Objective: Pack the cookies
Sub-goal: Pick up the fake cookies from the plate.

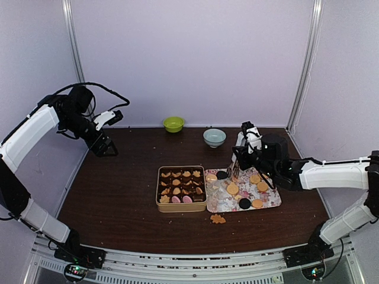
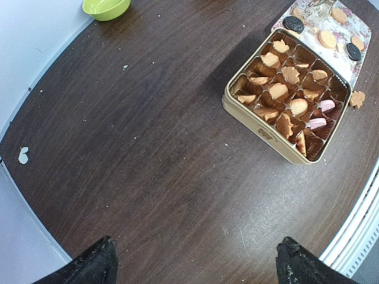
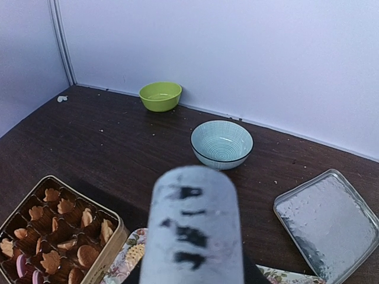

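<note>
A tan tin in the table's middle holds cookies in dark paper cups, mostly tan-orange with two pink ones at its near edge. More cookies, tan and black, lie on the floral tray to its right, and one loose cookie sits on the table in front. My right gripper hangs over the tray's far left corner; the pale handle of the tongs it holds blocks the wrist view, so the jaws stay hidden. My left gripper is raised at the far left, wide open and holding nothing.
A green bowl and a pale blue bowl stand at the back near the wall. A silver metal lid lies to the right of the blue bowl. Crumbs dot the dark table, and a white scrap lies at its edge.
</note>
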